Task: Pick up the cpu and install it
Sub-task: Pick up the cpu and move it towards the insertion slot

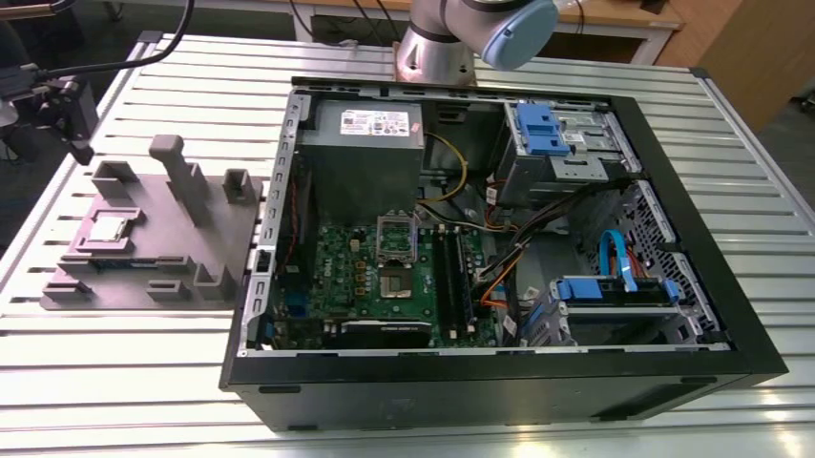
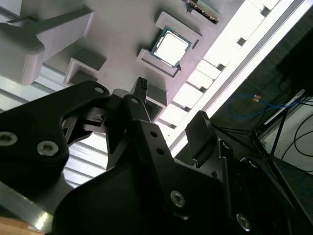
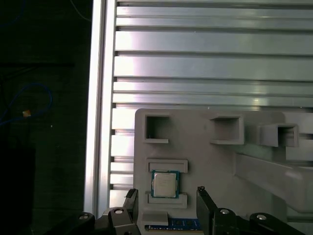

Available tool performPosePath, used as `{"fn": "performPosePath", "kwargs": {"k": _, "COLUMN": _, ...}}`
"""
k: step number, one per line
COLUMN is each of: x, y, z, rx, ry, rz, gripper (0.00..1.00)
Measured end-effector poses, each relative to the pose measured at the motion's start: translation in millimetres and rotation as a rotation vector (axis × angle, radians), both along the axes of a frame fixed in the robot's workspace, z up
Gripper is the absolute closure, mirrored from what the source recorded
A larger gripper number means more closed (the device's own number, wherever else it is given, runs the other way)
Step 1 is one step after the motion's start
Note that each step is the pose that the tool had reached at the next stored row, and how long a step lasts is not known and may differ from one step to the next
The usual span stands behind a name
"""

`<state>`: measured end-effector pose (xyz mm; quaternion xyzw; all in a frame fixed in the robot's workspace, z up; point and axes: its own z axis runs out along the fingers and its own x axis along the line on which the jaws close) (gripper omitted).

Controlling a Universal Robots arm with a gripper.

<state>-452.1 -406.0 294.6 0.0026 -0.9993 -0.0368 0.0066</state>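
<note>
The cpu [image 3: 165, 184] is a small square chip with a silvery top, lying flat in a recess of the grey fixture plate [image 1: 153, 239] on the exterior view's left. It also shows as the cpu [image 1: 109, 226] and the cpu [image 2: 170, 47]. My gripper [image 3: 166, 195] hangs above it, open, with one black finger to each side and nothing between them. In the second wrist view the gripper [image 2: 171, 100] is clearly apart from the chip. The gripper [image 1: 74, 124] sits over the plate's far side. The open computer case [image 1: 497, 382] lies on the exterior view's right with its motherboard [image 1: 382, 277] exposed.
The fixture plate carries tall grey posts [image 1: 172, 162] and small pockets [image 3: 156, 129]. A circuit strip [image 3: 171, 226] lies beside the cpu recess. The slatted aluminium table's edge [image 3: 95, 98] is close by. Inside the case are a grey box [image 1: 363, 129], memory sticks [image 1: 449, 272] and cables.
</note>
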Motion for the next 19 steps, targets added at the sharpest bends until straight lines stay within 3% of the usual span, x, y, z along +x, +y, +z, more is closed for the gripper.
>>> {"fn": "performPosePath", "kwargs": {"k": 3, "x": 0.1, "y": -0.1, "z": -1.6, "rx": -0.0068, "ry": 0.0005, "rz": 0.000, "gripper": 0.41}}
{"fn": "performPosePath", "kwargs": {"k": 7, "x": 0.0, "y": 0.0, "z": -4.7, "rx": -0.0070, "ry": 0.0005, "rz": 0.000, "gripper": 0.41}}
{"fn": "performPosePath", "kwargs": {"k": 14, "x": 0.0, "y": 0.0, "z": -15.2, "rx": -0.0070, "ry": 0.0004, "rz": 0.000, "gripper": 0.41}}
{"fn": "performPosePath", "kwargs": {"k": 19, "x": -0.1, "y": -0.1, "z": -18.3, "rx": -0.0070, "ry": 0.0005, "rz": 0.000, "gripper": 0.41}}
